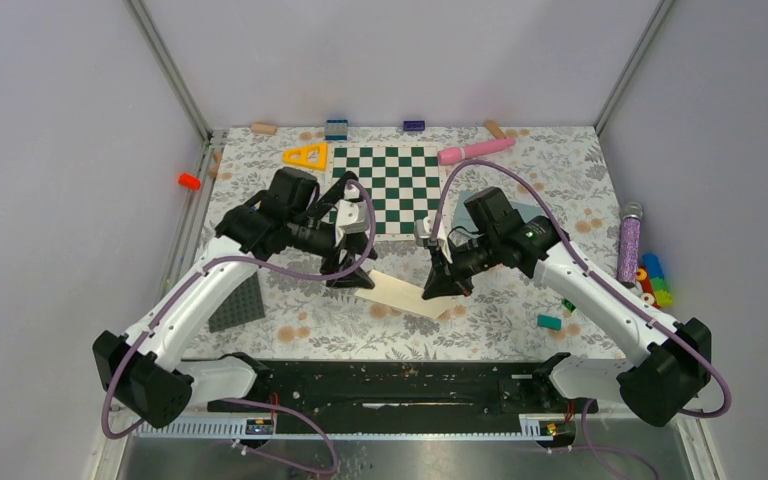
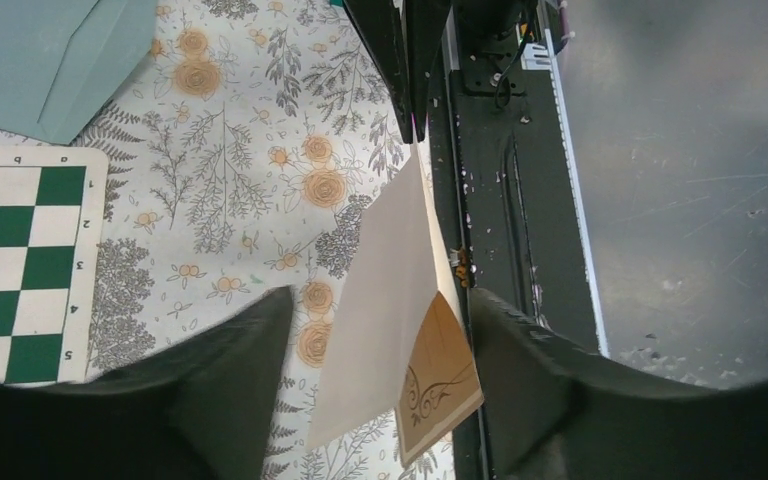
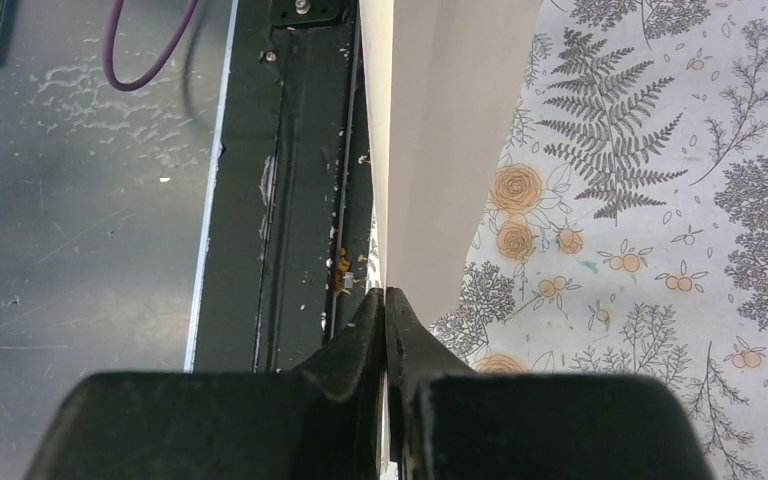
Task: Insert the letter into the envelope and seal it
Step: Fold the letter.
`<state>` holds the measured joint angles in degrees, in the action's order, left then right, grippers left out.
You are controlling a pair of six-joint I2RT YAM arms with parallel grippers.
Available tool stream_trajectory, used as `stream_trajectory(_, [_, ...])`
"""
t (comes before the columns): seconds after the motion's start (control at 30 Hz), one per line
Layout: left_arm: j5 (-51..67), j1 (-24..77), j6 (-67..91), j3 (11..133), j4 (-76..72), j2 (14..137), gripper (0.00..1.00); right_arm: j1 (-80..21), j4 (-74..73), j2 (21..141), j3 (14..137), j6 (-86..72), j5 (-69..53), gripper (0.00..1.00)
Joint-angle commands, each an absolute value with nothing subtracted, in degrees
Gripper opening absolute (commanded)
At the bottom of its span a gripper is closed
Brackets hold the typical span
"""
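Observation:
The letter, a folded sheet with a cream back, hangs lifted over the near floral mat between my two grippers. My right gripper is shut on its right end; in the right wrist view the fingertips pinch the letter edge-on. My left gripper is open, its fingers on either side of the letter's other end without touching it, and the tan printed face peeks out of the fold. The teal envelope lies flat beside the chessboard, mostly hidden under the right arm from above.
The green-white chessboard lies at the back centre, with a yellow triangle and a pink marker beside it. A dark grey baseplate is near left. A purple tube and coloured bricks sit right. The black base rail runs along the near edge.

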<state>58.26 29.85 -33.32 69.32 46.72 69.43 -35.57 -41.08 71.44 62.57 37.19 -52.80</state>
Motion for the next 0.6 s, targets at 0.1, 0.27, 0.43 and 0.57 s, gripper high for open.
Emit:
stream_trajectory(0.1, [57.66,31.17,-33.24,71.54,45.53,70.61,0.45,-35.77,-38.23,70.75,62.82,36.16,-51.51,0.01])
stream_trajectory(0.27, [56.74,31.45,-33.43,71.39,45.59,70.19,0.08,-35.74,-37.81,70.33,62.58,36.3,-50.98,0.21])
stream_trajectory(0.43, [55.64,31.59,-33.85,71.01,45.64,69.82,0.0,-35.77,-35.19,70.4,62.56,33.28,-51.13,0.71])
stream_trajectory(0.57, [55.6,32.25,-33.93,70.59,45.67,70.45,0.0,-35.71,-30.8,70.77,62.17,28.37,-52.67,0.82])
